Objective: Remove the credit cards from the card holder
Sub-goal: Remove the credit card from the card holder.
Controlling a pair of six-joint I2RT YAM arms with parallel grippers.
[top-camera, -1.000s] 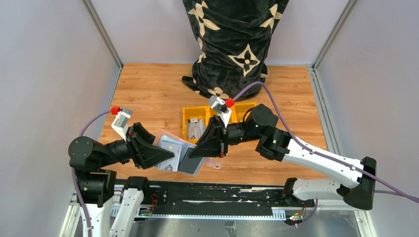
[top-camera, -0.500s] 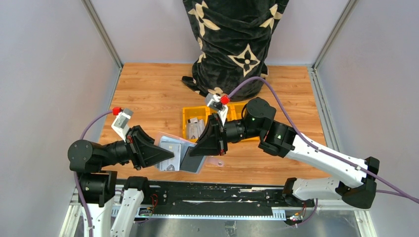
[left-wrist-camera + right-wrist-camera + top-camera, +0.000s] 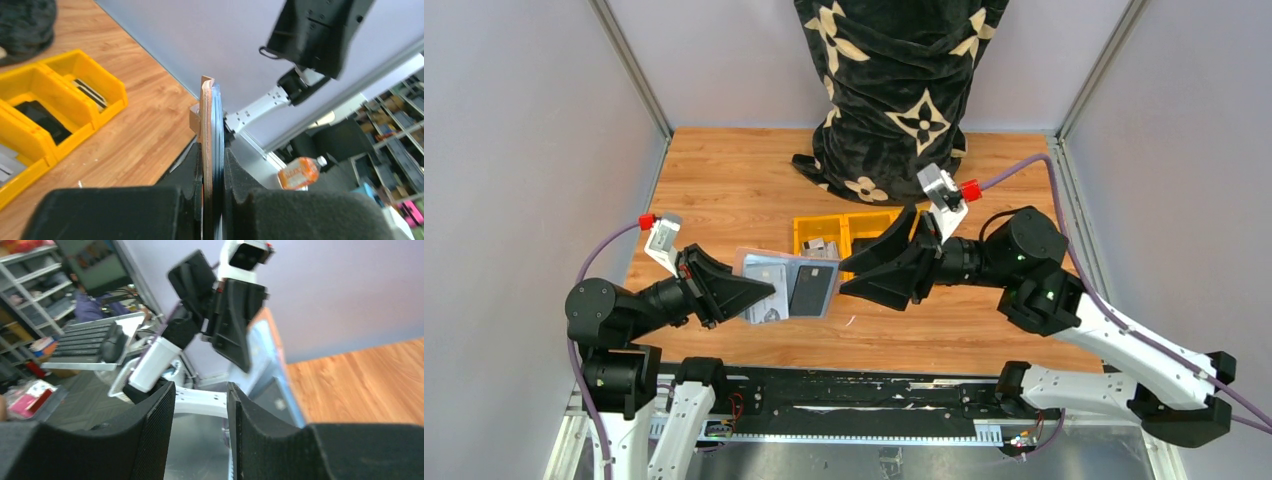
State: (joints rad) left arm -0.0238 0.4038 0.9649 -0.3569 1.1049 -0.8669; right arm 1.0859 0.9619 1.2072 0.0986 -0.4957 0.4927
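Got 1 holder (image 3: 205, 116) pinched edge-on in the left claw (image 3: 212, 156), up off the worktop (image 3: 724, 195) near its front edge. Seeing 2 cards (image 3: 765, 280) from above, 1 grey and 1 dark, sitting in the holder's clear sleeves. Can't tell if more sit inside. Finding the right claw (image 3: 848, 284) parted, nothing between the fingers, tips just beside the dark card. Spotting 1 yellow tray (image 3: 856, 219) behind with 3 bins, plus 1 black patterned cloth (image 3: 894, 90) at the back.
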